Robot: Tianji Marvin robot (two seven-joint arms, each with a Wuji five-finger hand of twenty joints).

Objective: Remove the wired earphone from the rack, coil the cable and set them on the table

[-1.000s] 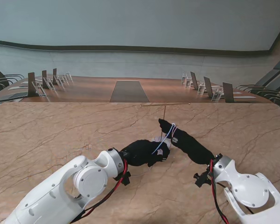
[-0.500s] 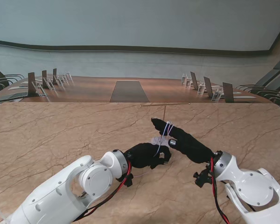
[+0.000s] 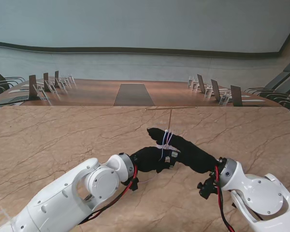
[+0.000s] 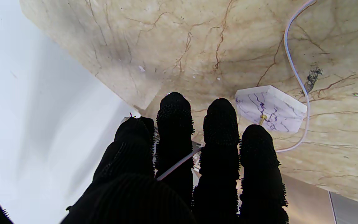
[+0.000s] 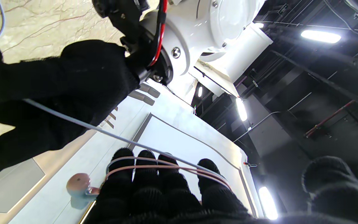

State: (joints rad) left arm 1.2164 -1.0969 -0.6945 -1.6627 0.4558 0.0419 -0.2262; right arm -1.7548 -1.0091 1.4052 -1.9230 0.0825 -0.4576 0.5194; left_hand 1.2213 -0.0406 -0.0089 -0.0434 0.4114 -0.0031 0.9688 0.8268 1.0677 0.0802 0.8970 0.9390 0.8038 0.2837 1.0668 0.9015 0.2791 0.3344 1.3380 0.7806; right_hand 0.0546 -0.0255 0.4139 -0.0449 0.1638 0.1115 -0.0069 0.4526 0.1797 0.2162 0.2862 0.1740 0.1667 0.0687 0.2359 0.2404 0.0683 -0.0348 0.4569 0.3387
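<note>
2 glossy white arms with red and black cables end in black knitted left hand (image 3: 152,159) and right hand (image 3: 183,147).

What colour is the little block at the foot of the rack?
White with purple veins, marble-like; the rack base shows best in the left wrist view.

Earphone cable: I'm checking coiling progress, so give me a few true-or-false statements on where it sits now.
1. The cable is looped around the right hand's fingers. True.
2. The left hand holds a strand of the cable. True.
3. The earphone hangs on the rack. False: it is off the rack, in the hands.
4. The right hand rests flat on the table. False: it is raised, wrapped in cable.
</note>
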